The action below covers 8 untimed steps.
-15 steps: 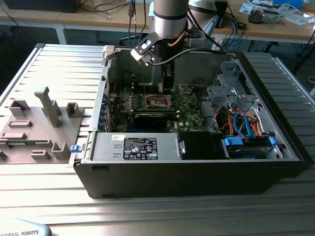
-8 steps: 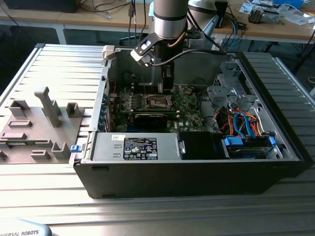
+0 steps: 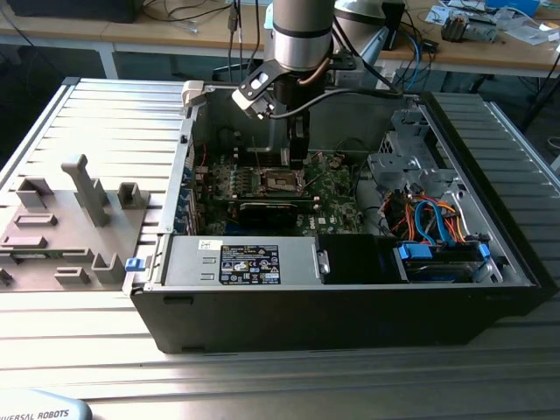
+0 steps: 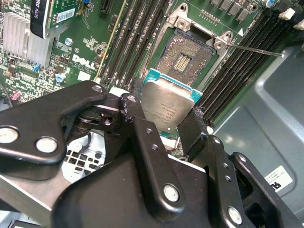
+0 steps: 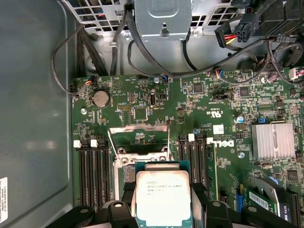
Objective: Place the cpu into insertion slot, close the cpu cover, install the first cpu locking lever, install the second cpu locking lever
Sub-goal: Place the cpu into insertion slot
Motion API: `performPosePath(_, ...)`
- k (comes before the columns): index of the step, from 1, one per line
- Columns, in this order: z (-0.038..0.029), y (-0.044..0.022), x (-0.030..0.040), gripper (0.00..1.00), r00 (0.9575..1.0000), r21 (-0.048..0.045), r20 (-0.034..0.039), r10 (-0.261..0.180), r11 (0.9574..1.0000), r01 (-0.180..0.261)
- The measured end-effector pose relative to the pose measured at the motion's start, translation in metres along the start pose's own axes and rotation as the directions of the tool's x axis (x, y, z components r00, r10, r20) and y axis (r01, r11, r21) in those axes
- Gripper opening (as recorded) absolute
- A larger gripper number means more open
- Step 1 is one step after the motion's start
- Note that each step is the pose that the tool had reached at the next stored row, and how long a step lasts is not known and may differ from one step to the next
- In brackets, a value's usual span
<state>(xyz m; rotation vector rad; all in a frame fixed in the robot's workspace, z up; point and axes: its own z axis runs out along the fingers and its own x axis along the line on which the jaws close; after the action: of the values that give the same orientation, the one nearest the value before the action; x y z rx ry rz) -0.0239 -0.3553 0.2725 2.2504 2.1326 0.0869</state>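
I have the gripper (image 4: pixel 167 114) pinching the cpu (image 5: pixel 163 197) by two opposite edges, which I judge clear above the green board (image 5: pixel 199 102) — the open insertion slot (image 4: pixel 185 57) lies just beyond the chip's far edge.

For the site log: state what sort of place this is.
Likely an electronics or robotics lab bench: an open desktop computer case on a slatted metal table, cable-strewn wooden desks behind, and the gripper holding a cpu over the green motherboard.

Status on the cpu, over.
Gripper shut on cpu. Not yet in insertion slot. Slot bare, cpu cover raised.
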Motion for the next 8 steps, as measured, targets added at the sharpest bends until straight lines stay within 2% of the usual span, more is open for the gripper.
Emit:
performPosePath(3,0.0039,-0.0003,0.0000,0.54,1.0000,0.0000,0.0000,0.000,1.0000,0.000)
performPosePath(8,0.0052,-0.0004,-0.0001,0.54,1.0000,0.0000,0.0000,0.000,1.0000,0.000)
